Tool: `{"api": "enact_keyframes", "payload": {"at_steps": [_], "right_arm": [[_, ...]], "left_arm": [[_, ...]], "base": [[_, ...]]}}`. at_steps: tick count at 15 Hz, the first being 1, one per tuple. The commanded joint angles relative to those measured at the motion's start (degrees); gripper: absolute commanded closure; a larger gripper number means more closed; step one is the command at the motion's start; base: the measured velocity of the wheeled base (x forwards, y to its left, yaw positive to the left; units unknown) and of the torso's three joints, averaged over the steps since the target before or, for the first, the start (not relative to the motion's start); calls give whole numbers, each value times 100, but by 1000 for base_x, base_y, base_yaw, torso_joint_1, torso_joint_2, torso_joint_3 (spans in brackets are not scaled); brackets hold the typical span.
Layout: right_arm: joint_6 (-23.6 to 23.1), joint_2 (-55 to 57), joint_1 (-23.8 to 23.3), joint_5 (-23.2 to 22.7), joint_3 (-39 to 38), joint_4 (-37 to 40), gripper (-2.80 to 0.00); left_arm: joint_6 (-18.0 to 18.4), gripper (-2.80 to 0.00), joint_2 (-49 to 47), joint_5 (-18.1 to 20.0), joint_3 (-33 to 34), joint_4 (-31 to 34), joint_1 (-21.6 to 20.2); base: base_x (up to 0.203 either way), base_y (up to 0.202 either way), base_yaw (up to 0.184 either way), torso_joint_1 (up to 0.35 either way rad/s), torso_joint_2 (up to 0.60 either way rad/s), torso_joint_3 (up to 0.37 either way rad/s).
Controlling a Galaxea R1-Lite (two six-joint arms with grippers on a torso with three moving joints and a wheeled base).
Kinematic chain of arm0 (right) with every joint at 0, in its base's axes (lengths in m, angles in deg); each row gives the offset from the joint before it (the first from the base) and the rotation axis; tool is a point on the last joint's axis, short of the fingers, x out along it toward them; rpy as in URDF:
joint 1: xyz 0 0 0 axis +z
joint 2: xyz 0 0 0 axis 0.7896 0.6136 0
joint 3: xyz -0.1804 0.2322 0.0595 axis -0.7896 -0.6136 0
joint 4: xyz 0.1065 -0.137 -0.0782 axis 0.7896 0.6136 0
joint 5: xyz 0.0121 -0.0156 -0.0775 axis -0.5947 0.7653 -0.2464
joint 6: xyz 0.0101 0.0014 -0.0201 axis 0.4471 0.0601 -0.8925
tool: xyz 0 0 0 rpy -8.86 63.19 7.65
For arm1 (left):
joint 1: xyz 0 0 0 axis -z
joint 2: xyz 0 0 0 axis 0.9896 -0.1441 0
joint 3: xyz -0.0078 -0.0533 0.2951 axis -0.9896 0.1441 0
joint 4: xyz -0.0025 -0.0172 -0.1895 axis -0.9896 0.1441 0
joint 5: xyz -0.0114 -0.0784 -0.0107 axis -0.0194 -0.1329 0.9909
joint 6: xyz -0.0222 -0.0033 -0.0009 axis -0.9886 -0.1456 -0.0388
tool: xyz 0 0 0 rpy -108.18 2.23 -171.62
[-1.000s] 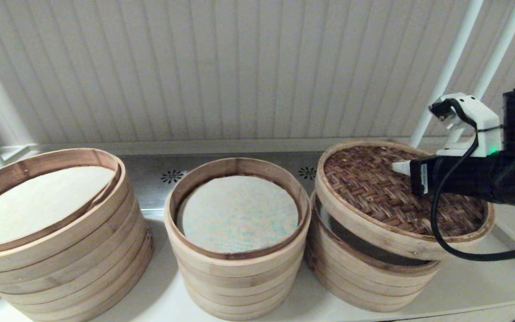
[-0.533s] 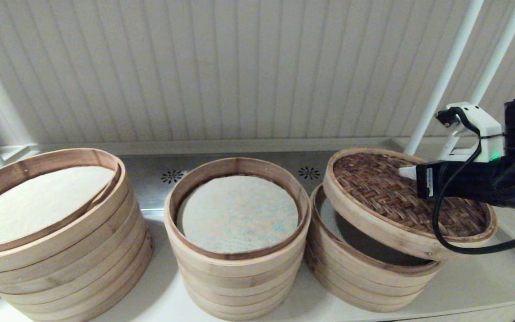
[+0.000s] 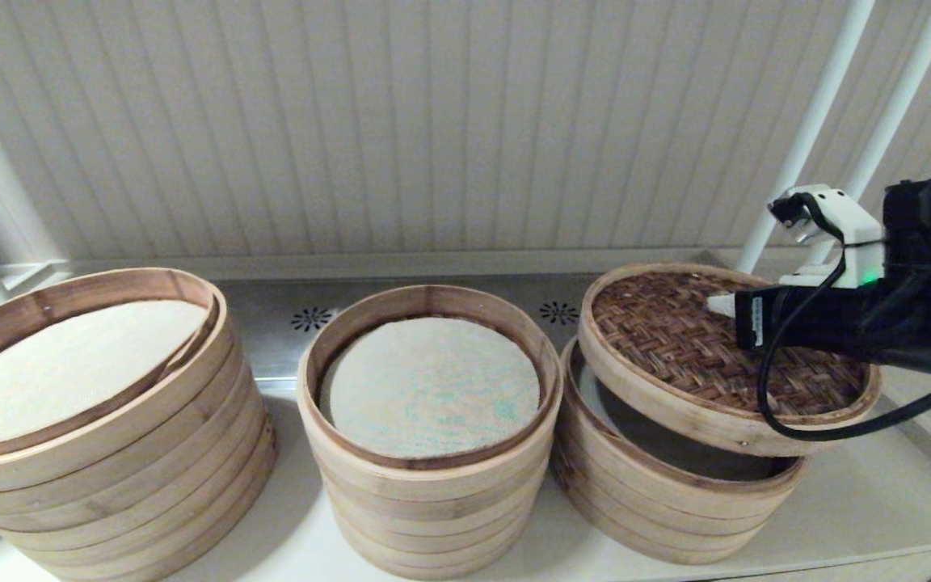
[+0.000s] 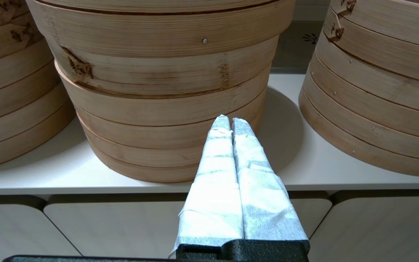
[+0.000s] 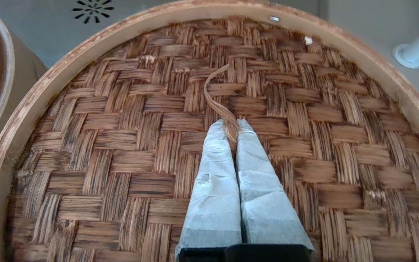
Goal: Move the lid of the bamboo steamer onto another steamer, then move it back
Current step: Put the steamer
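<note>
The bamboo steamer lid [image 3: 667, 356], dark woven top in a pale hoop, hangs tilted over the low steamer stack [image 3: 659, 509] at the right. Its near side is lifted clear of the stack's brown rim, and a sliver of off-white liner [image 3: 592, 394] shows in the gap. My right gripper [image 3: 716, 305] reaches in from the right, shut on the thin bamboo handle strip [image 5: 214, 95] at the middle of the lid [image 5: 122, 145]; the right gripper [image 5: 231, 125] pinches the strip's end. My left gripper [image 4: 230, 122] is parked in front of the shelf, shut and empty.
A taller stack with a bluish-flecked liner [image 3: 429, 388] stands in the middle, close beside the low stack. A much wider stack [image 3: 69, 372] is on the left. White poles [image 3: 805, 137] rise behind the right arm. The shelf edge [image 4: 122, 183] runs just ahead of the left gripper.
The lid, held by the right gripper, swung slightly right and then back left, ending a little lower; the gap over the low stack's near rim is wider.
</note>
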State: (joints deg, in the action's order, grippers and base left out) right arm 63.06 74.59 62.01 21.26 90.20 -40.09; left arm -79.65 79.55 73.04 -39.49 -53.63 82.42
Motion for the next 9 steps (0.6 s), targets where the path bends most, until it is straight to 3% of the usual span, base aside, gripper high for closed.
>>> {"api": "enact_keyframes", "payload": {"at_steps": [1,9], "right_arm": [[-10,267,-34,-2,1,-89,0],[61,773,-10,-248,-25,-567,0]], "left_arm": [[0,0,1,-2,0,-3,0],[-9,0,1,-2,0,-2,0]], "base": [[0,0,0,0,0,0],[0,0,0,0,0,0]]}}
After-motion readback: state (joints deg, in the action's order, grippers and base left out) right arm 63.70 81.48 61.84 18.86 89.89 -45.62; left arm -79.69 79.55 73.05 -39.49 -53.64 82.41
